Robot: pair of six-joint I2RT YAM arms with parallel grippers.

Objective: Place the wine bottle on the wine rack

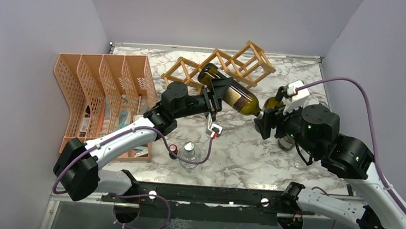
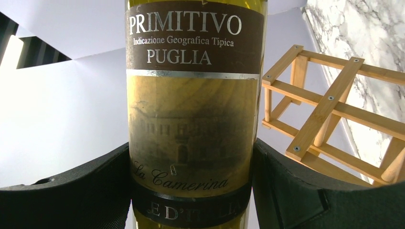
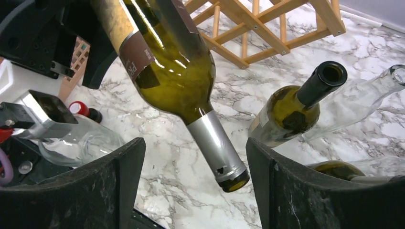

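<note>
The marble table (image 1: 242, 150) stretched under both my arms. The orange mesh organiser (image 1: 99, 84) stood along its left side and the wine rack (image 1: 232, 67) lay at the far middle, its diamond cells open. The wine bottle (image 1: 235, 95) hung in the air between them, tilted, with its base aimed at the rack and its neck sloping down toward my right side. From above, the base overlapped the near slats, though I could not tell whether it had entered a cell.

A green bottle (image 3: 286, 109) and a clear bottle (image 3: 363, 95) stood on the marble near my right arm. A capped clear bottle (image 1: 188, 154) stood near the front edge.

My left claw (image 1: 220, 93) was clamped on the wine bottle's labelled body, pads pressed against both sides. My right claw (image 3: 193, 157) stood apart, with the silver-foiled neck (image 3: 215, 148) between its fingers and marble showing on either side of it, so it was touching nothing.

I judged this to be the handover step, with the left arm bearing the whole weight. The next move called for closing my right claw on the neck, then opening my left claw. The lattice must not be pushed back.
</note>
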